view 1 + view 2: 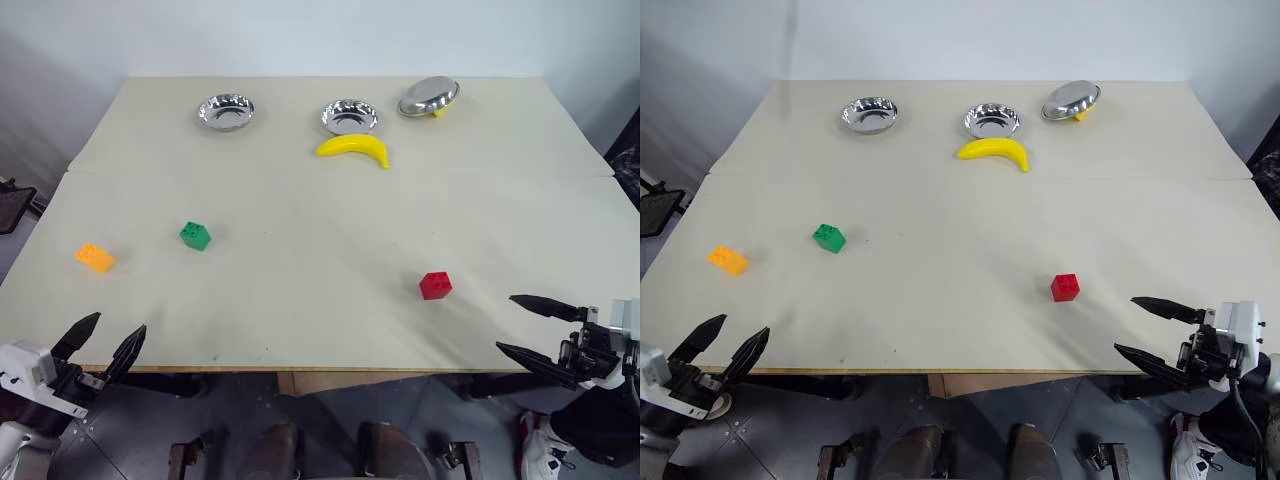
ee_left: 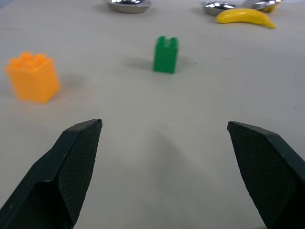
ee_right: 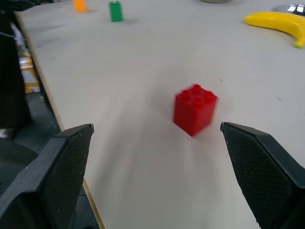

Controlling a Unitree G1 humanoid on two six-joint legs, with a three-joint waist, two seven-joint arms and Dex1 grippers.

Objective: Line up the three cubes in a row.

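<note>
Along the far edge of the desk (image 1: 300, 300) three metal bowls are seen: a left bowl (image 1: 226, 111), a middle bowl (image 1: 350, 117) and a right bowl (image 1: 429, 97) tilted on its rim over something yellow. A banana (image 1: 354, 149) lies just in front of the middle bowl. All of these are well apart from the cubes, and nothing is found between the cubes themselves. The orange cube (image 1: 95, 258) sits near the left edge, the green cube (image 1: 195, 236) near it toward the middle, and the red cube (image 1: 435, 285) well apart on the right side, nearer the front edge; no row is formed yet. The left gripper (image 1: 103, 344) is held at the front left corner with its fingers spread wide and nothing between them, pointed toward the orange and green cubes. The right gripper (image 1: 522, 327) is held off the front right corner, likewise spread and empty, aimed at the red cube. The desk is covered in plain beige with a seam running across it. Pale walls rise behind it, and a grey floor lies below its front edge.
</note>
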